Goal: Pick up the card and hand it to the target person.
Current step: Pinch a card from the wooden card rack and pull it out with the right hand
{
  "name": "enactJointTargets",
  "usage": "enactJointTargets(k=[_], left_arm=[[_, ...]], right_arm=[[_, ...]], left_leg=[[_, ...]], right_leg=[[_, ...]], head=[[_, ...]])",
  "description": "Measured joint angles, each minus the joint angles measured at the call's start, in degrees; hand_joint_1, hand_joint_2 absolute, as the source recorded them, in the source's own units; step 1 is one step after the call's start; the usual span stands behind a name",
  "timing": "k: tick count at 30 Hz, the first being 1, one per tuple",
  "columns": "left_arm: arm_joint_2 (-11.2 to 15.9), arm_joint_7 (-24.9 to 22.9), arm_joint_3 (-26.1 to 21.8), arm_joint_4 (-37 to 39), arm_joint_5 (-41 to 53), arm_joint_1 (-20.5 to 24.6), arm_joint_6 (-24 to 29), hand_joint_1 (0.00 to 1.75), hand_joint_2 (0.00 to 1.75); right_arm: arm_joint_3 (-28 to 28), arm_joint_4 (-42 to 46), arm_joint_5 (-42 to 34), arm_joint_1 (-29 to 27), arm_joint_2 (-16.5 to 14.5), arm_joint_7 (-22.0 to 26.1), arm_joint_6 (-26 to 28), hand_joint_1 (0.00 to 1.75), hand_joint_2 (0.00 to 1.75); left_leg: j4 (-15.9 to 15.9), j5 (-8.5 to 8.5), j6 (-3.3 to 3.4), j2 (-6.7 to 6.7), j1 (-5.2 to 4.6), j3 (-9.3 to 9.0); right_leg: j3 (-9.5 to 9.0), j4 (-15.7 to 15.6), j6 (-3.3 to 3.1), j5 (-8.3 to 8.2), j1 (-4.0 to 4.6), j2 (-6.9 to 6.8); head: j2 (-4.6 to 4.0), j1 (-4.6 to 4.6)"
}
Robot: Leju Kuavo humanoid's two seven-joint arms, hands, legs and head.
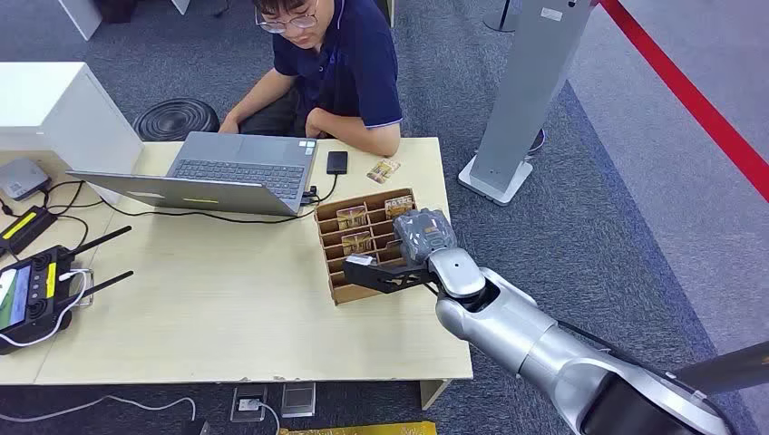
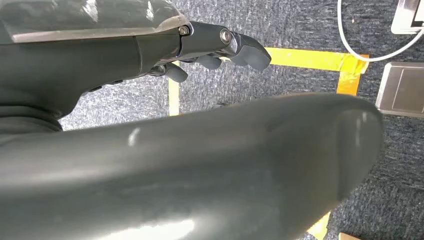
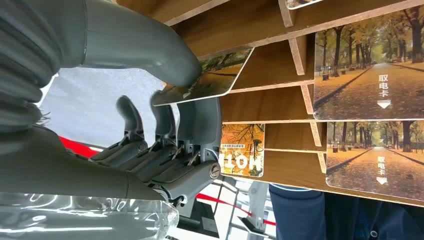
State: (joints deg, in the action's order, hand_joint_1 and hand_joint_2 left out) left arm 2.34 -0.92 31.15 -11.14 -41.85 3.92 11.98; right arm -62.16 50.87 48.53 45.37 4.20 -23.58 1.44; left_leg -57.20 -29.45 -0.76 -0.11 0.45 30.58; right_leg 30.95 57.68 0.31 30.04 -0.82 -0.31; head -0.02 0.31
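Note:
A wooden card rack (image 1: 337,252) stands on the desk's right part, with several autumn-picture cards (image 1: 352,217) in its slots. My right hand (image 1: 423,237) reaches into the rack's right side. In the right wrist view my right hand (image 3: 165,125) pinches one card (image 3: 217,79) between its thumb and its fingers, and the card still lies at a slot of the rack (image 3: 280,65). The person (image 1: 337,63) in a dark blue shirt sits behind the desk, facing a laptop. My left hand (image 2: 215,47) hangs over the carpet floor, fingers loosely apart, holding nothing.
A grey laptop (image 1: 231,170), a black phone (image 1: 336,162) and a loose card (image 1: 384,170) lie between the rack and the person. A remote controller (image 1: 32,292) and cables sit at the desk's left. A grey pillar stand (image 1: 521,100) rises to the right.

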Motion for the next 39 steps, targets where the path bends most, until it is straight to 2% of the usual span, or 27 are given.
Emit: enactJointTargets(k=[3,4,7,18,21,25,32,35,39], left_arm=[[0.03,0.02,0.13,0.01,-0.05,0.00,0.03,0.00,0.00],[0.06,0.03,0.25,0.00,-0.07,0.00,0.05,0.00,0.44],[0.12,0.27,0.62,0.00,-0.03,0.00,0.09,0.00,1.75],[0.30,0.40,1.46,0.01,-0.40,-0.02,0.20,0.00,1.75],[0.41,0.18,1.69,0.01,-0.82,-0.02,0.25,0.00,1.75],[0.63,-0.23,2.21,0.01,-1.76,-0.04,0.30,0.00,1.75],[1.06,-0.82,2.86,0.01,-3.89,-0.11,0.58,0.00,1.75],[1.14,-0.84,3.22,0.01,-4.74,-0.16,0.67,0.00,1.75],[1.14,-0.83,3.65,0.00,-5.31,-0.21,0.67,0.00,1.75]], right_arm=[[-0.02,-0.13,0.03,0.08,-0.03,-0.04,0.03,1.69,1.75],[-0.03,-0.17,0.04,0.13,-0.04,-0.08,0.05,1.75,1.75],[-0.07,-0.27,0.05,0.22,-0.10,-0.16,0.10,1.75,1.75],[-0.05,-0.45,-0.74,0.50,-0.21,-0.21,-0.36,1.75,1.75],[-0.01,-0.33,-2.77,1.17,-0.22,-0.61,-2.44,1.75,1.75],[0.20,1.46,-7.65,2.63,0.32,-2.91,-7.82,1.75,1.75],[1.98,10.37,-15.95,5.04,3.80,-9.48,-14.62,1.75,1.75],[3.56,16.17,-17.27,6.00,5.78,-12.27,-15.14,1.75,1.75],[5.90,23.34,-15.10,6.44,7.82,-13.92,-13.86,1.75,1.75]], left_leg=[[0.00,0.00,0.00,0.00,0.00,0.00],[0.00,0.00,0.00,0.00,0.00,0.00],[0.00,0.00,0.00,0.00,0.00,0.00],[0.00,0.00,0.00,0.00,0.00,0.00],[0.00,0.00,0.00,0.00,0.00,-0.02],[0.00,0.01,0.00,0.00,0.00,-0.03],[-0.02,0.01,0.00,0.01,0.00,-0.02],[-0.03,0.01,0.00,0.01,0.00,-0.02],[-0.02,0.00,0.00,0.01,0.00,-0.03]], right_leg=[[0.00,0.00,0.00,0.00,0.00,0.00],[0.00,0.00,0.00,0.00,0.00,0.00],[0.00,0.00,0.00,0.00,0.00,0.00],[0.00,0.00,0.00,0.00,0.00,0.00],[0.00,0.00,0.00,0.00,0.00,0.00],[0.00,0.00,0.00,0.00,0.00,0.00],[0.02,0.00,0.00,0.00,0.00,0.02],[0.02,-0.01,0.00,0.00,0.00,0.02],[0.02,-0.01,0.00,0.00,0.00,0.03]], head=[[0.00,-0.02],[0.00,-0.02],[0.00,-0.02],[0.00,-0.01],[0.00,-0.02],[0.00,-0.03],[0.00,0.02],[0.00,-0.02],[0.00,-0.01]])
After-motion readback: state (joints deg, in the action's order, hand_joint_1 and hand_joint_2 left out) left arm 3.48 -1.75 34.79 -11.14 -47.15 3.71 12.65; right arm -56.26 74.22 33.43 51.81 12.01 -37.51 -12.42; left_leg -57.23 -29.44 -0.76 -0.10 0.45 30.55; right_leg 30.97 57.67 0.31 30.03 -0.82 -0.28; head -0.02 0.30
